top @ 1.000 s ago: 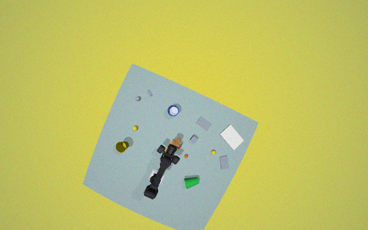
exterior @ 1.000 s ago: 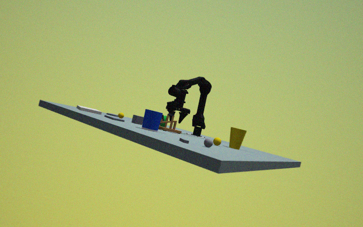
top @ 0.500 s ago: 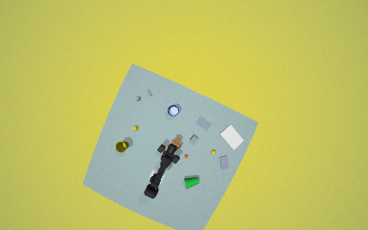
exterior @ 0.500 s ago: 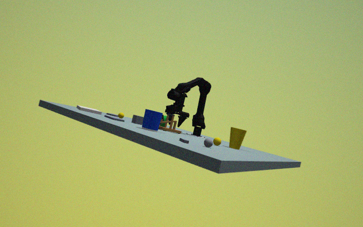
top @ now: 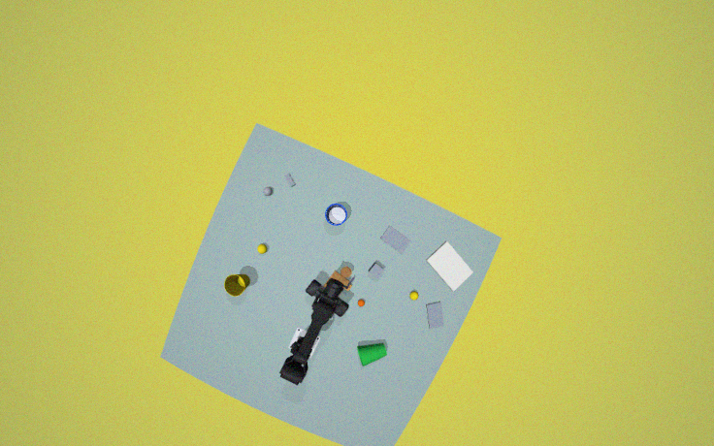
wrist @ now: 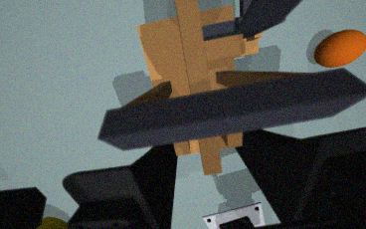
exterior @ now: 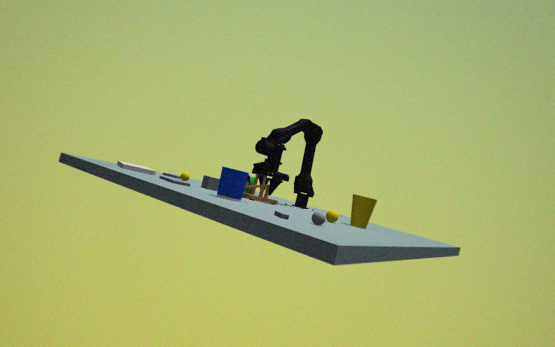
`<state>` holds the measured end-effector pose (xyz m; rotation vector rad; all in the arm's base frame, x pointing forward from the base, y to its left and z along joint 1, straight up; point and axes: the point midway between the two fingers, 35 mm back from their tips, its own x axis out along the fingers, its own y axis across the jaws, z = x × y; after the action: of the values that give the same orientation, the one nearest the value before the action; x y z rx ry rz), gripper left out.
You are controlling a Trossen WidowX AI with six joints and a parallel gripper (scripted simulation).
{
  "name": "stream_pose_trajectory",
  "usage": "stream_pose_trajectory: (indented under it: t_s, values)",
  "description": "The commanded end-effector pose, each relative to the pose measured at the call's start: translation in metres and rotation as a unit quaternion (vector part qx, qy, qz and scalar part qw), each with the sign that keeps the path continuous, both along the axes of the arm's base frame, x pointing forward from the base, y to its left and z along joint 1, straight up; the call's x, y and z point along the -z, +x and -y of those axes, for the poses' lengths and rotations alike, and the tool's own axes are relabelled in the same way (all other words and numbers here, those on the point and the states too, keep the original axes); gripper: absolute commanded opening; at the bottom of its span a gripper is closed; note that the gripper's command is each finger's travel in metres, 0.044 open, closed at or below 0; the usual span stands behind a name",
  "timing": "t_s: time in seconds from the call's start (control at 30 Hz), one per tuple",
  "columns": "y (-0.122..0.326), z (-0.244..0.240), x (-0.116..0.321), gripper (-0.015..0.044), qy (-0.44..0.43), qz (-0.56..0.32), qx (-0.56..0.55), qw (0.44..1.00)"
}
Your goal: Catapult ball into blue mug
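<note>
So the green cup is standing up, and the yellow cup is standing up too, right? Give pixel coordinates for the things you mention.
Not quite: the green cup (top: pixel 372 354) is lying on its side. The top view shows it stretched out sideways along the table. The yellow cup (top: pixel 236 285) (exterior: pixel 363 211) is standing up, just as you said.

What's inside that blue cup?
From above, the blue mug shows just its pale inside, no ball. The side view cannot show inside: its wall covers that.
</note>
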<state>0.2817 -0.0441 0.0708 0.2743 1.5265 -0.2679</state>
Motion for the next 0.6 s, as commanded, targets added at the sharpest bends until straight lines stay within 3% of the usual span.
stream_pose_trajectory:
  t_s: [0.0, 0.2, 0.33, 0.57]
  values:
    - [0.000, 0.000, -0.001, 0.0151, 0.000, 0.001, 0.000, 1.000]
    - [0.000, 0.000, -0.001, 0.0111, 0.000, 0.001, 0.000, 1.000]
    - [0.000, 0.000, -0.032, 0.0006, 0.000, 0.000, 0.000, 1.000]
    - [-0.001, -0.002, -0.050, 0.0000, 0.000, 0.000, 0.011, 1.000]
